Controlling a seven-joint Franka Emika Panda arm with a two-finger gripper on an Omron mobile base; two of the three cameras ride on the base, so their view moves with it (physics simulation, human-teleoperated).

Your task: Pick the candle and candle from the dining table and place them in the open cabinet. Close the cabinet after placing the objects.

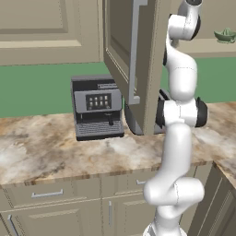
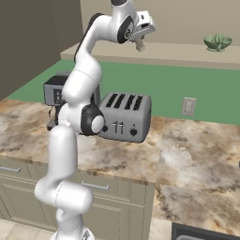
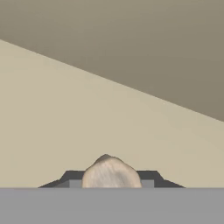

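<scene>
Between the jaws, closed on it, sits the stubby candle (image 3: 111,173), its long axis hanging below the gripper (image 2: 140,43), high beside the cabinet (image 1: 138,69), whose open door stands to the arm's left. Beyond it lies a plain beige surface, seemingly the cabinet's shelf, though I cannot tell whether the candle touches it; its lower end is cut off.

Base views flank the arm (image 1: 177,138), sharing the counter (image 1: 41,147) (hand view faces beige panels).
</scene>
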